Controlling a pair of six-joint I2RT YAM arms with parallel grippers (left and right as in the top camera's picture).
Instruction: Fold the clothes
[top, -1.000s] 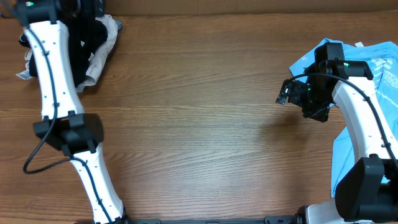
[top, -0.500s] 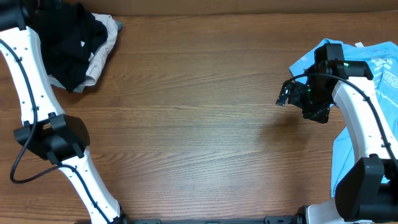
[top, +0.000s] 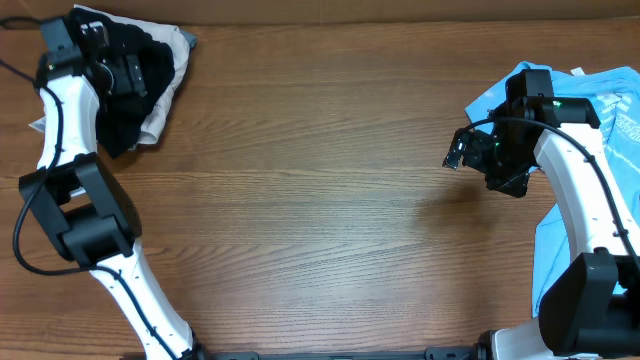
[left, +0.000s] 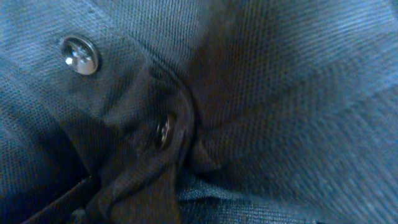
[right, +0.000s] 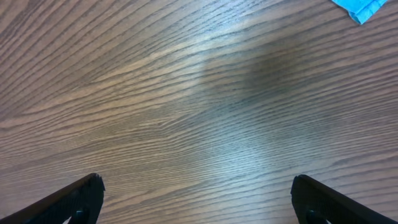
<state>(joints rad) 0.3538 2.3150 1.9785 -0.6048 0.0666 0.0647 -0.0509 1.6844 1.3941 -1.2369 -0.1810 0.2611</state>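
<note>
The wooden table (top: 320, 200) spans the overhead view; a heap of light blue shirts (top: 600, 100) with white print lies at its right edge, partly beneath the right arm; the black garment (top: 118, 130) lies crumpled at the far left corner on a white cloth (top: 165, 103); the left gripper (top: 125, 70) is down in the black garment, its jaws spread wide; the right gripper (right: 199, 190) hovers over bare wood beside the blue heap, jaws spread wide, holding nothing; the left wrist view is filled with dark knit fabric carrying two metal snaps (left: 79, 55)
</note>
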